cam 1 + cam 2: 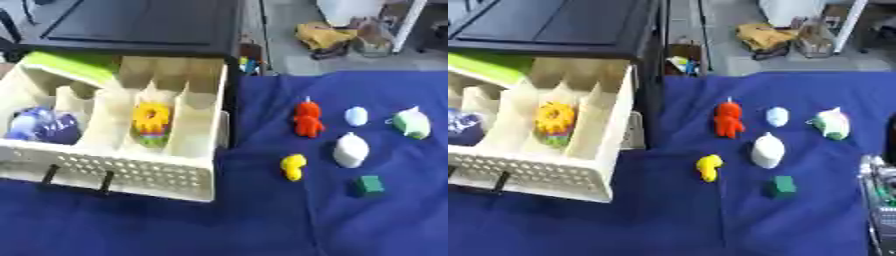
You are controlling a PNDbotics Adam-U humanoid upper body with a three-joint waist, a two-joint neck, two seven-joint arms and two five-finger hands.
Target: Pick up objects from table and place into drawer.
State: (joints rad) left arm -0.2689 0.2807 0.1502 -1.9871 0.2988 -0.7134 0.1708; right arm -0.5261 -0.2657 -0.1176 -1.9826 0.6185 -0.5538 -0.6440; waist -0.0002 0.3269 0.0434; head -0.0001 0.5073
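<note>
drawer [122, 167]: open, holds yellow flower toy [152, 122] and blue-purple toy [39, 126]
table: six toys left, including red figure [307, 119]
hands: right arm edge only, state can't be told; left unseen

Six small toys lie loose on one dark blue cloth [175, 225], all to the left of the robot's right hand [878, 200]. One grey and silver part of that hand shows at the right eye view's lower right edge.

- **Nearest the hand:** one green block [780, 186].
- **Farther left and beyond it:**
  - one white egg-shaped toy [767, 150]
  - one smaller pale blue egg shape [777, 116]
  - one white-and-green toy [833, 123]
  - one red figure [728, 120]
  - one yellow duck-like toy [709, 167]

Well to the hand's left stands one cream plastic drawer [122, 175]. It holds two toys: one yellow flower-shaped ring [151, 120] and one blue-and-white rounded toy [39, 126]. One lime green flat piece [70, 65] lies at the drawer's back.
</note>
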